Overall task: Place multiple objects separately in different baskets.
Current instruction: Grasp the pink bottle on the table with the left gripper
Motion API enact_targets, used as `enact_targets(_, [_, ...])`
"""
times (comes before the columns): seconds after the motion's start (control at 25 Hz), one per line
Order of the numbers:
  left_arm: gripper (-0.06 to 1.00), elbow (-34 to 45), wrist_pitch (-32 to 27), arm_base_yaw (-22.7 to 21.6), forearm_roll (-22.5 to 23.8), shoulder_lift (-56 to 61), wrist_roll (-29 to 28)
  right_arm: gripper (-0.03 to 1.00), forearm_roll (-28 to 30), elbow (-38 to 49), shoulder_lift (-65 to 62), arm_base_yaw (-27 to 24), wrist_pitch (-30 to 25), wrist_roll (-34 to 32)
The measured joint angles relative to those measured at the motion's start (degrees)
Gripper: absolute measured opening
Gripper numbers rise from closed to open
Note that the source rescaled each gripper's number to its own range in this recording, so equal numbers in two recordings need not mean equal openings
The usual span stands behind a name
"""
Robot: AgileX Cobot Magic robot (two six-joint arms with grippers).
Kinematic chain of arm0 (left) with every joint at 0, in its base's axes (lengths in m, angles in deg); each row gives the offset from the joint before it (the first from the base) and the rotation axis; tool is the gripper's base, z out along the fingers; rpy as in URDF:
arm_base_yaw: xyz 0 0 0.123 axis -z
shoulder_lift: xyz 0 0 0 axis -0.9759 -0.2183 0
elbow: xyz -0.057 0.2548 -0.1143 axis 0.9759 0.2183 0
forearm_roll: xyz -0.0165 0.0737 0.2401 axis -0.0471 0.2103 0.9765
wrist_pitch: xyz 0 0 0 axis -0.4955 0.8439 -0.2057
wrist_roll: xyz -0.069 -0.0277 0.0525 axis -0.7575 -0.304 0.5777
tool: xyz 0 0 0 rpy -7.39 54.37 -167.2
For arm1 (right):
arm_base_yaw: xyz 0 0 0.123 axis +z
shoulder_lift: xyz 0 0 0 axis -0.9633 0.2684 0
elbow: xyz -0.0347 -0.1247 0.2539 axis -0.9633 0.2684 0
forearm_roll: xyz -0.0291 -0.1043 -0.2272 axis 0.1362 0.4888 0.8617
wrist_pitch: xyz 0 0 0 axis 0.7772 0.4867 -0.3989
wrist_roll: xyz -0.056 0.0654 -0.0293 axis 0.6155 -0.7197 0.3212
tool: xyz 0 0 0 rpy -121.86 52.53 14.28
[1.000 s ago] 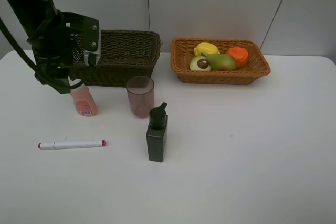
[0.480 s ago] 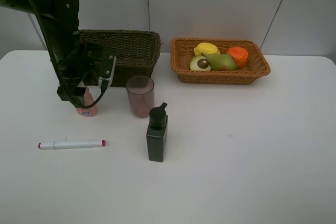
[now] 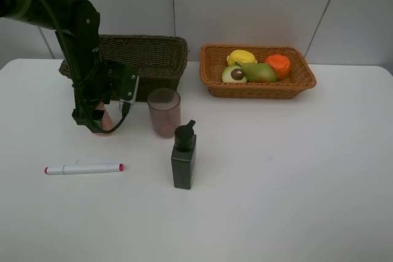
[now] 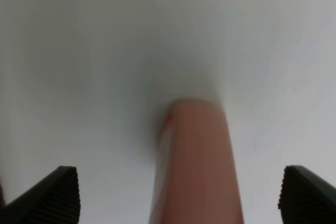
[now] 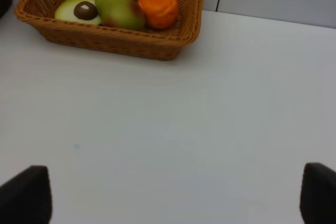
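Just in front of the dark olive-brown basket (image 3: 153, 53), the peach-pink bottle (image 3: 105, 117) stands on the white table (image 3: 295, 182), near its left side. The high view shows only a sliver of its pale salmon body behind the arm. The left wrist view shows it as a smooth, blurred pink column (image 4: 197, 156), with its long axis running lengthwise down the gap between the fingers. Its cap cannot be made out. The left gripper (image 3: 97, 118) is lowered around the bottle with its jaws spread wide. Both dark ribbed fingertips (image 4: 58, 192) stand well clear of the bottle's sides, so nothing is gripped. Just beside the bottle, toward the middle of the table, the translucent pinkish cup (image 3: 164, 112) stands upright. The dark pump bottle (image 3: 184, 157) stands in front of the cup, also upright, with its nozzle tilted up. The white pink-tipped marker (image 3: 83, 169) lies flat near the front left, its length running left to right. Farther right, the orange-tan basket (image 3: 264, 89) holds the toy lemon (image 3: 241, 57), the avocado half (image 3: 234, 74), the red-blushed green pear (image 3: 259, 72) and the orange (image 3: 278, 64). The right gripper (image 5: 170, 195) hangs over bare table in front of that basket, with its jaws wide apart and empty.
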Motion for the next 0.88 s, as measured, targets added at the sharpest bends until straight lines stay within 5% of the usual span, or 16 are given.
enact_targets(0.24, [0.9, 0.0, -0.04, 0.0, 0.0, 0.0, 0.05, 1.0, 0.0, 0.0, 0.0, 0.0, 0.0, 0.0])
enact_targets(0.44, [0.45, 0.0, -0.92, 0.0, 0.0, 0.0, 0.05, 1.0, 0.0, 0.0, 0.0, 0.0, 0.0, 0.0])
enact_targets(0.88, [0.43, 0.0, 0.14, 0.0, 0.0, 0.0, 0.16, 1.0, 0.0, 0.0, 0.0, 0.0, 0.0, -0.04])
